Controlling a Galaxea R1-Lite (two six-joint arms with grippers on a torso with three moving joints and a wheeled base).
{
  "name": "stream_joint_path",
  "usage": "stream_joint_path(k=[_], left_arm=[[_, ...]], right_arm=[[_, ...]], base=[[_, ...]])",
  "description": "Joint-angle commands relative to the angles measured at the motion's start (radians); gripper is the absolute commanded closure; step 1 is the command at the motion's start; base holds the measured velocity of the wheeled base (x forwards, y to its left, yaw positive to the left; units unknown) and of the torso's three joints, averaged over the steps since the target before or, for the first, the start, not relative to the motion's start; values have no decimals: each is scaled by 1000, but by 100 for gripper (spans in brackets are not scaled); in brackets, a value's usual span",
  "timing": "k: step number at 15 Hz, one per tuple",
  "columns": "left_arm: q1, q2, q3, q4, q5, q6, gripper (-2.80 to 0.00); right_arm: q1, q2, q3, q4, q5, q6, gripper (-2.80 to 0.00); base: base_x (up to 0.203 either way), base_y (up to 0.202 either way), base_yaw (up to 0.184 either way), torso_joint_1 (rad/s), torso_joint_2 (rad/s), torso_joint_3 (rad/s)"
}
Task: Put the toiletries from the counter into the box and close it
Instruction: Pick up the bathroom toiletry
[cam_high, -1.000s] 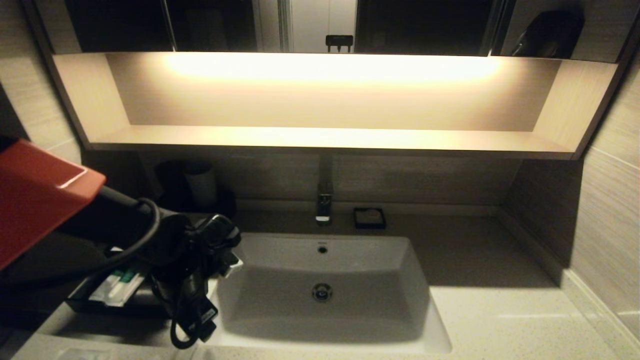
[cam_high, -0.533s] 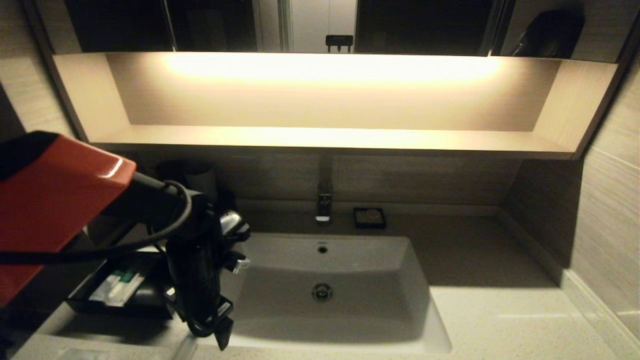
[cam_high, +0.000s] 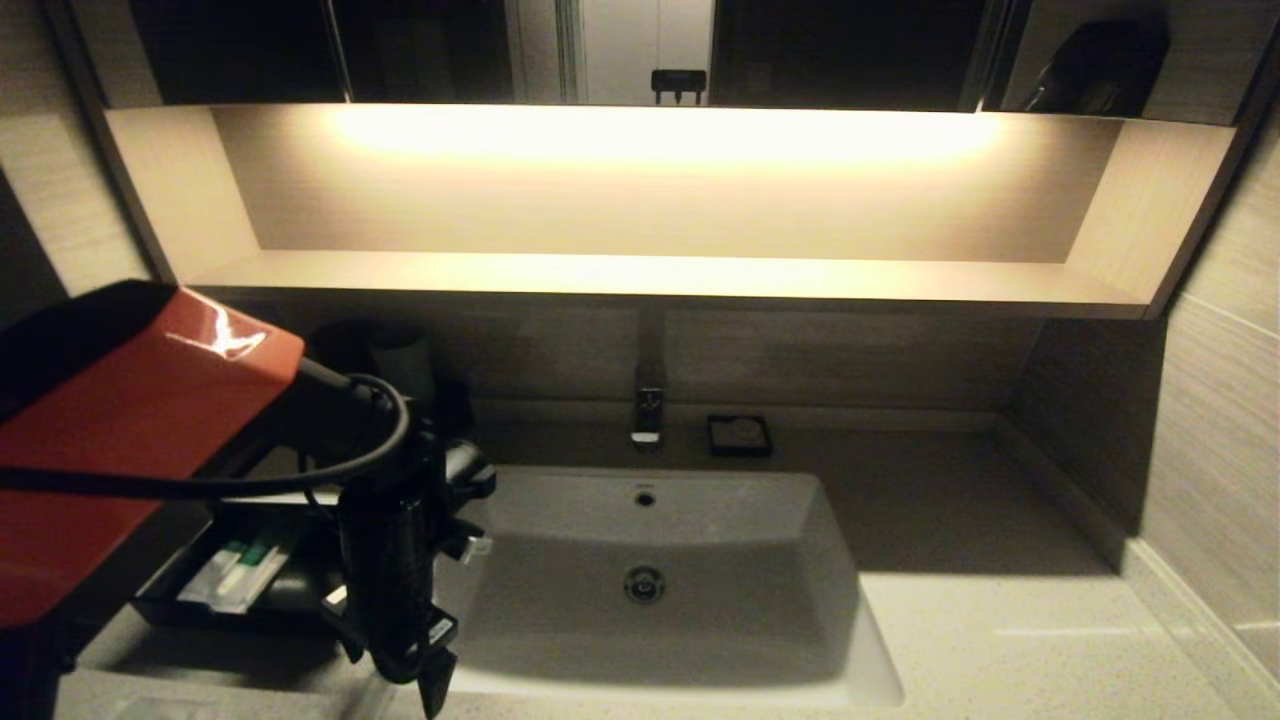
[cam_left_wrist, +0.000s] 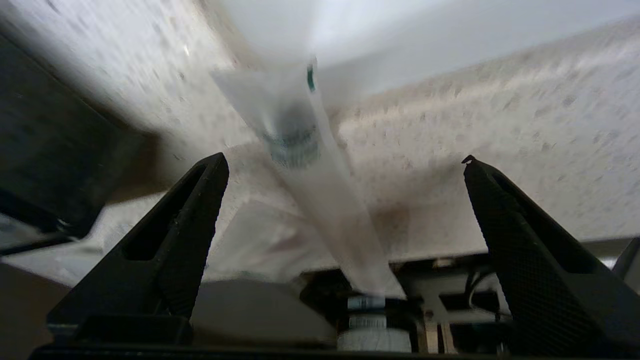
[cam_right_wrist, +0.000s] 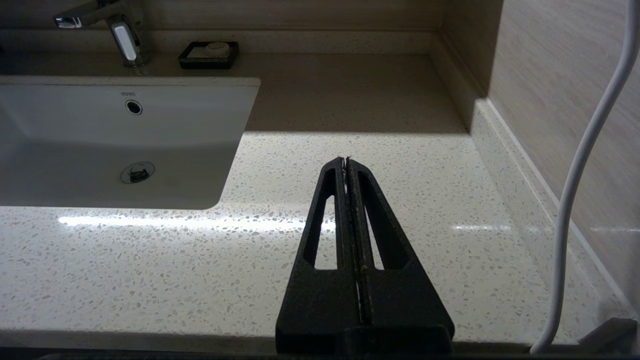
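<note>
Left hand (cam_left_wrist: 345, 170) hangs pointing down over the front left edge of the pale speckled stone tabletop (cam_high: 1000, 640), beside the white rectangular basin (cam_high: 650, 570). Its fingers (cam_left_wrist: 190, 215) are spread wide, gripping nothing. Between them on the stone lies a slim clear-wrapped toiletry stick with a green mark (cam_left_wrist: 310, 165). Just behind, the black rectangular box (cam_high: 190, 600) has its shallow drawer pulled out, white and green sachets (cam_high: 235, 570) inside. Right hand (cam_right_wrist: 346, 162) parked above the right tabletop, fingers pressed together, empty.
</note>
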Motion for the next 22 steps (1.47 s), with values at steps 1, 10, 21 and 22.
stream_joint_path(k=[1, 10, 21, 22], left_arm=[[7, 5, -22, 40, 1, 0, -280], [30, 29, -47, 92, 2, -10, -280], [30, 57, -47, 92, -1, -13, -280], [30, 58, -47, 90, -1, -13, -280]], right_arm=[[0, 0, 0, 0, 0, 0, 0], [0, 0, 0, 0, 0, 0, 0], [0, 0, 0, 0, 0, 0, 0], [0, 0, 0, 0, 0, 0, 0]], base=[[0, 0, 0, 0, 0, 0], [0, 0, 0, 0, 0, 0], [0, 0, 0, 0, 0, 0], [0, 0, 0, 0, 0, 0]])
